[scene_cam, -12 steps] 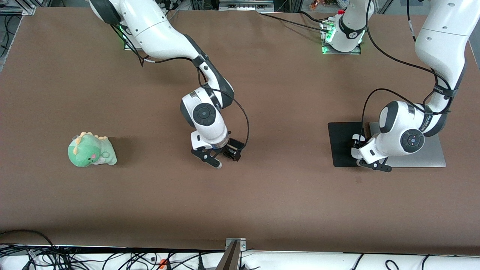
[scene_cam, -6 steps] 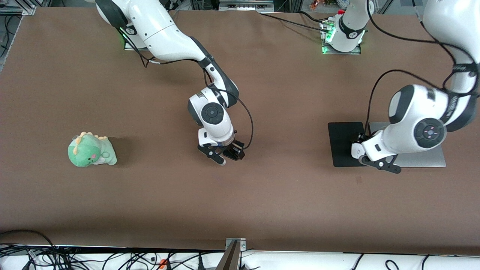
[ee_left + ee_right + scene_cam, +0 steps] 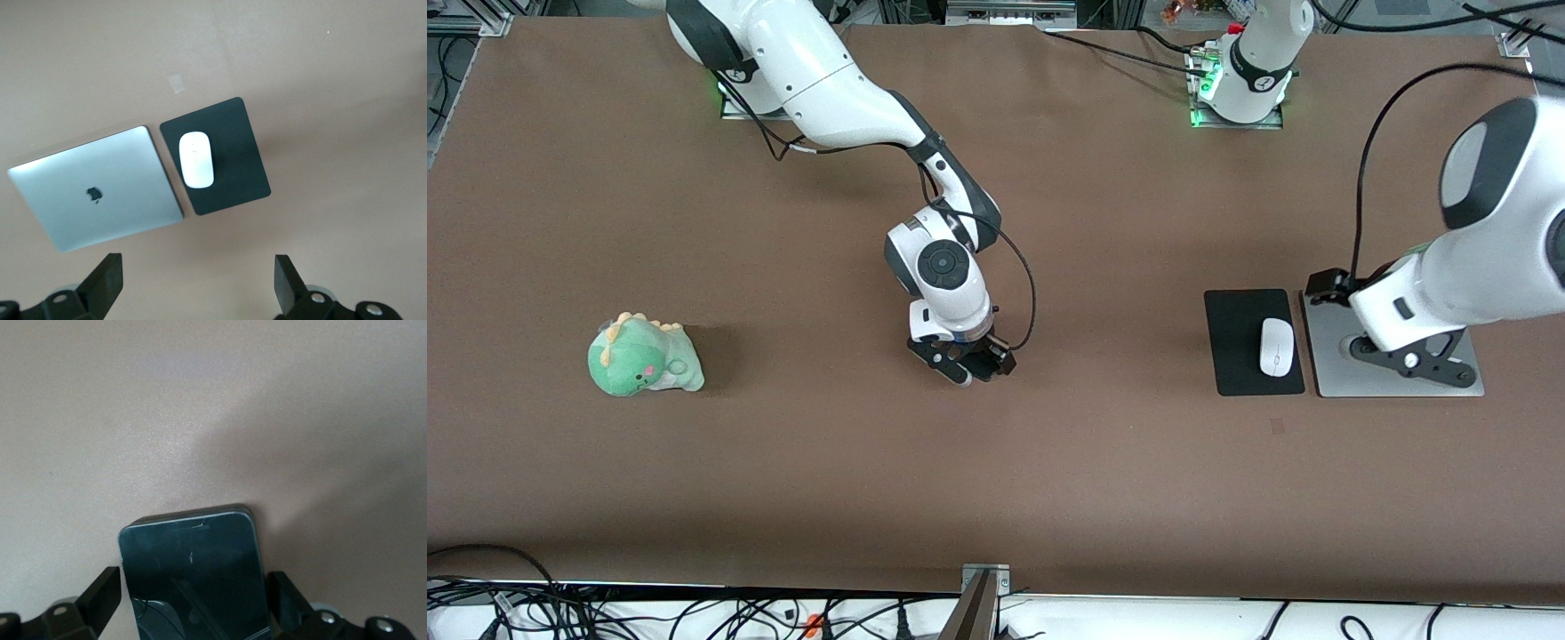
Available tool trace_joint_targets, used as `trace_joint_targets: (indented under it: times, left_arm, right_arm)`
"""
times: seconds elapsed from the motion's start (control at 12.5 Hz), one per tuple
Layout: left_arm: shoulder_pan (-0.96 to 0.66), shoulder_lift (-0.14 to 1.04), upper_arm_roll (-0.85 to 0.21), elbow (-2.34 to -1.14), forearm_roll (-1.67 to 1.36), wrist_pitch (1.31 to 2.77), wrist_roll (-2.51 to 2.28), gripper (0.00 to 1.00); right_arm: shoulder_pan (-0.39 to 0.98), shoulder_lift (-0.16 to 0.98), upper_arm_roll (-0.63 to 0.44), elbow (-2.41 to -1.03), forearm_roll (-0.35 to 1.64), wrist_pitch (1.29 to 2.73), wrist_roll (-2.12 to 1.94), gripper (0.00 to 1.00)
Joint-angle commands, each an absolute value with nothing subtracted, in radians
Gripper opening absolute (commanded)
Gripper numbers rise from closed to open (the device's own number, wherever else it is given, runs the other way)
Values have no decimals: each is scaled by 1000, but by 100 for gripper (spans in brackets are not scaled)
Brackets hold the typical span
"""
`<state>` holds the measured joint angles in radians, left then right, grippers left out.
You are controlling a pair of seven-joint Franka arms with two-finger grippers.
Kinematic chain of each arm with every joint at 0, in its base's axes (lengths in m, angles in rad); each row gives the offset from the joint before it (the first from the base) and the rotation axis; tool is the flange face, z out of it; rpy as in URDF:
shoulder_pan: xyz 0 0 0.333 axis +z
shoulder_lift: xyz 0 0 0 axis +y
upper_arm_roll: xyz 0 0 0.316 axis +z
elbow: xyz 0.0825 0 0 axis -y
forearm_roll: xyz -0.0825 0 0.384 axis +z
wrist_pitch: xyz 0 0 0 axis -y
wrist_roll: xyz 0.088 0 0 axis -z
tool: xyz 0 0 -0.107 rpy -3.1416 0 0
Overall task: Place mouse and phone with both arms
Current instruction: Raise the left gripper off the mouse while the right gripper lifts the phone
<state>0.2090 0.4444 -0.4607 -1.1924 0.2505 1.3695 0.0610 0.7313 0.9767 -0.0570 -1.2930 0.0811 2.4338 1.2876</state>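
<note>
Mouse [image 3: 1277, 347] now sits alone on the black pad [image 3: 1238, 342]; half a second ago the left gripper [image 3: 1408, 360] was still down on it. That gripper has let go and lifted: it now hangs over the closed laptop [image 3: 1325, 369] beside the pad, and in the left wrist view its fingers [image 3: 107, 283] are spread wide with nothing between them, mouse [image 3: 197, 159] well below and clear of them. So the mouse half looks done (placed square on the pad, just beside the laptop edge).

Right gripper [image 3: 965, 364] is low over the bare middle of the table, and has drifted a little toward the left arm's end over the last second. It is open around the phone [image 3: 193, 573], which lies flat between the fingers in the right wrist view, screen up. Phone not yet gripped, so that half remains. Cannot tell if the phone touches the table.

A green plush dino [image 3: 643, 357] sits well apart from it, toward the right arm's end, untouched.
</note>
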Motion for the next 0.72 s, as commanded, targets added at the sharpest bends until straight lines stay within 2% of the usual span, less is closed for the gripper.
trace_joint_targets:
  times: [0.0, 0.08, 0.16, 0.4, 0.48, 0.56, 0.64]
  left_arm:
    - [215, 430, -440, -1117, 252, 1327, 66, 100]
    - [193, 381, -370, -1150, 226, 1348, 63, 100]
    - [123, 330, -286, -1222, 189, 1376, 60, 100]
    - [-74, 174, 17, -1450, 57, 1535, 41, 100]
    - [-112, 119, 75, -1524, 36, 1586, 25, 100]
    - [-113, 91, 77, -1567, 38, 1629, 14, 100]
    - [-114, 92, 74, -1554, 46, 1611, 18, 100]
  right_arm:
    - [741, 996, -64, -1270, 81, 2442, 1289, 73]
    - [741, 994, -64, -1270, 78, 2441, 1281, 63]
    - [741, 993, -66, -1270, 71, 2439, 1273, 58]
    - [730, 967, -71, -1267, 69, 2399, 1256, 57]
    - [720, 948, -74, -1263, 71, 2338, 1224, 57]
    - [701, 927, -74, -1259, 75, 2279, 1159, 57]
    - [674, 899, -74, -1261, 83, 2240, 1099, 57]
